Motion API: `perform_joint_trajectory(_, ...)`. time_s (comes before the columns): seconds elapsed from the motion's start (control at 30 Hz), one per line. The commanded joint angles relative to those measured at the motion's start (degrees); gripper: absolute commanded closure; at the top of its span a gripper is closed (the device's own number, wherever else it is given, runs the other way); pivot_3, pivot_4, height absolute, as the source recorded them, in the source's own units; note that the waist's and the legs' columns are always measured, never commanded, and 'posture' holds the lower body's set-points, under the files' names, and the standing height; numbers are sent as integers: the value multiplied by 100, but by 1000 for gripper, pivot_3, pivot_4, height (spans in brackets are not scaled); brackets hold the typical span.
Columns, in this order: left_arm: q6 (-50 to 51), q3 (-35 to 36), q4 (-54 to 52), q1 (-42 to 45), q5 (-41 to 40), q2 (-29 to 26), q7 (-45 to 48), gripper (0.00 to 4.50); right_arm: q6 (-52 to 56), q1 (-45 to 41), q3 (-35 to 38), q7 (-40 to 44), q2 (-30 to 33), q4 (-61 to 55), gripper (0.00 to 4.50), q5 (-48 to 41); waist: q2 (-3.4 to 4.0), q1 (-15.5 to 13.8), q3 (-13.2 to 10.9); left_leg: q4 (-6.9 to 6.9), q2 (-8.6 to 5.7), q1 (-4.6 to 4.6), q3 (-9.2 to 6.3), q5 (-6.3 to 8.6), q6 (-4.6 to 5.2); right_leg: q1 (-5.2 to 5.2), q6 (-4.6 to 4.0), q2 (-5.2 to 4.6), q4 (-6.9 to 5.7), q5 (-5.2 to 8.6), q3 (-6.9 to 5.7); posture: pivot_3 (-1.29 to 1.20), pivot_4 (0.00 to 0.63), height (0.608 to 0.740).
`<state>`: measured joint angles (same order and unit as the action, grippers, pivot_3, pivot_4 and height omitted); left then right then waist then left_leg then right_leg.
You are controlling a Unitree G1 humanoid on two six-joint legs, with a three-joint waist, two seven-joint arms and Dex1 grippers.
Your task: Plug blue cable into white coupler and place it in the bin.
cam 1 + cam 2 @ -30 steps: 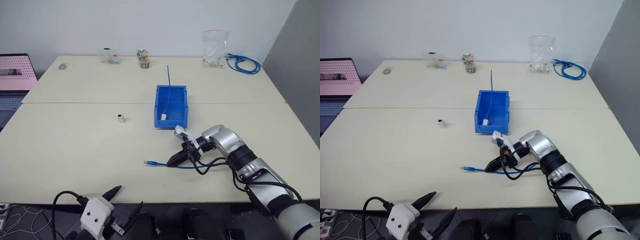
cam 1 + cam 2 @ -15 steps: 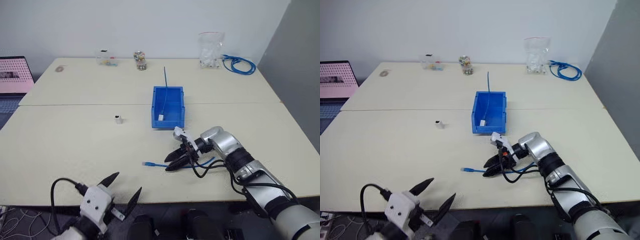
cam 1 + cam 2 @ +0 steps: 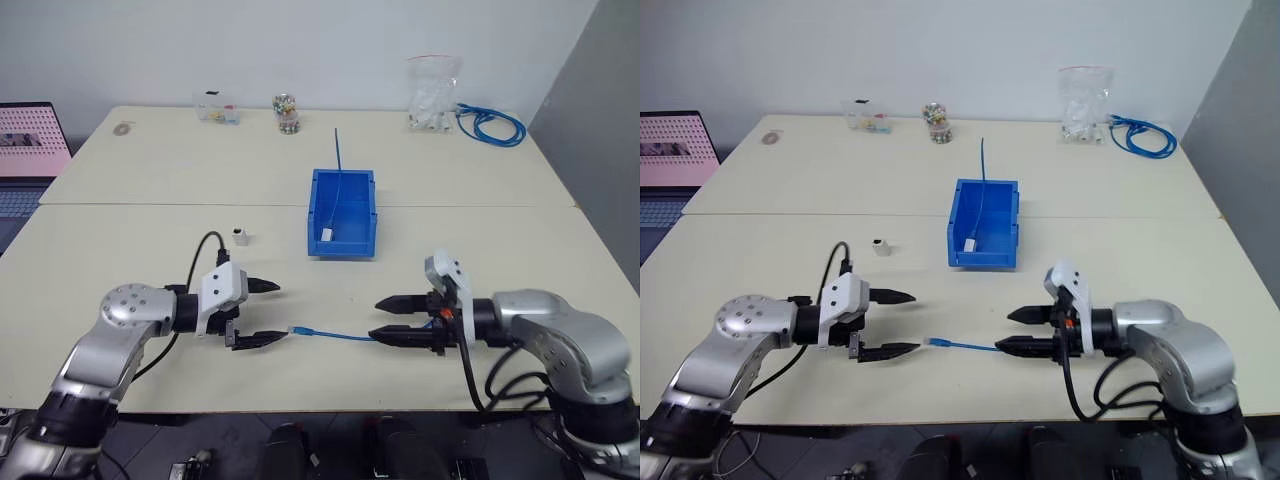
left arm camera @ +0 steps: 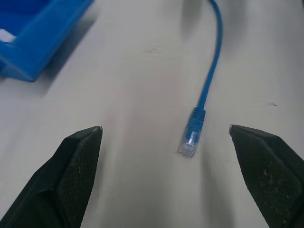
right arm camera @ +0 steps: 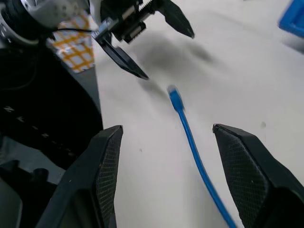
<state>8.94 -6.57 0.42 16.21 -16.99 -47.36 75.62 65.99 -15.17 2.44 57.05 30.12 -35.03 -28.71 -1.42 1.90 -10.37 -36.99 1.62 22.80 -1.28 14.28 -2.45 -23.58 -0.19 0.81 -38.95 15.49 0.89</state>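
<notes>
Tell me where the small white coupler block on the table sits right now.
In the left eye view, the tiny white plastic coupler stands on the cream table, left of the blue plastic bin, beyond the left gripper.

Blue cable (image 3: 335, 334) flat on table (image 3: 150, 200) btwn both open claws, left (image 3: 262, 313) & right (image 3: 393, 319).

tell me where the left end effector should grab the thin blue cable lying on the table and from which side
Grip the thin bright-blue cable just behind its small clear plug, on the blue boot. It lies flat on the beige table, plug end pointing at the open left end effector, so probably come in low along the cable's line and close across it.
</notes>
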Motion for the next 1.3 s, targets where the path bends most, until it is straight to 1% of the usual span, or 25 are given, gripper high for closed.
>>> perform_joint_trajectory(0.03,-1115,-555,1275,727,524,131,882,0,63,581,513,-478,112,-804,1290,-302,-1,-22,1,1,-3,0,-3,-1,0,3,0,-1,0,0,-2,0,150,740)
perform_joint_trajectory(0.17,-1677,-832,2176,1170,750,397,1291,0,70,954,604,-911,93,-1171,1290,-482,-1,4,1,-2,4,-5,-5,-1,2,4,0,9,-8,-1,-2,0,150,740)
perform_joint_trajectory(0.23,-2046,-938,2654,1353,950,527,1339,0,118,1066,685,-1122,25,-1283,1290,-594,-5,-11,3,-5,4,-7,-8,-3,4,7,3,10,-11,-2,-5,0,150,740)
perform_joint_trajectory(0.37,-2336,-1022,3453,1699,1072,911,1399,0,170,1280,819,-1497,-42,-1484,1290,-822,-4,-24,8,-6,2,-17,-8,-3,5,20,4,9,-10,-3,-4,0,150,740)
perform_joint_trajectory(0.47,-2604,-1071,3904,1819,1196,1018,1496,502,189,1393,904,-1686,-11,-1557,1244,-990,-10,-50,16,-8,-3,-17,-10,-3,5,27,6,6,-7,-4,-5,0,150,740)
perform_joint_trajectory(0.5,-2646,-1081,4013,1848,1220,1038,1519,792,192,1435,945,-1738,6,-1572,1244,-1049,-12,-51,17,-9,-3,-17,-10,-3,5,28,7,5,-5,-4,-5,0,150,740)
perform_joint_trajectory(0.7,-2837,-1099,4370,1932,1286,1129,1593,1903,138,1467,960,-2032,74,-1523,1244,-1312,-9,-31,35,-6,0,-31,-7,-3,5,35,7,7,-6,-4,-1,0,150,740)
perform_joint_trajectory(0.87,-2925,-1119,4267,1774,1210,1121,1685,2919,107,1434,935,-2145,180,-1451,1244,-1497,-5,-26,53,-5,0,-32,-6,-3,5,37,7,7,-6,-4,1,0,150,740)
perform_joint_trajectory(0.9,-2994,-1132,4243,1735,1200,1111,1688,3027,92,1424,927,-2151,220,-1424,1244,-1514,-3,-26,61,-5,0,-32,-6,-3,5,37,7,7,-6,-4,2,0,150,740)
perform_joint_trajectory(1.0,-2999,-1108,4198,1645,1191,1101,1688,3661,41,1386,870,-2181,285,-1339,1244,-1534,8,-26,93,-3,0,-33,-5,-3,5,37,7,7,-4,-4,3,0,150,740)
perform_joint_trajectory(1.1,-2968,-1055,4141,1588,1181,1100,1680,4203,2,1353,814,-2212,326,-1283,1244,-1572,17,-25,119,-3,-1,-35,-5,-3,5,39,7,6,-3,-3,3,0,150,740)
perform_joint_trajectory(1.23,-2938,-928,4097,1569,1121,1154,1533,4256,-61,1364,702,-2250,365,-1242,1244,-1614,19,-24,123,-2,-1,-38,-3,-3,6,40,7,7,-3,-3,5,0,150,740)
perform_joint_trajectory(1.27,-2752,-879,4027,1562,1085,1188,1435,4256,-56,1387,709,-2256,373,-1246,1244,-1662,19,-24,124,-2,-1,-37,-3,-3,6,40,7,7,-3,-3,5,0,150,740)
perform_joint_trajectory(1.3,-2189,-786,3841,1563,938,1248,1292,4256,3,1408,770,-2272,352,-1247,1244,-1786,19,-24,124,-2,0,-37,-4,-3,6,40,7,7,-2,-3,4,0,150,740)
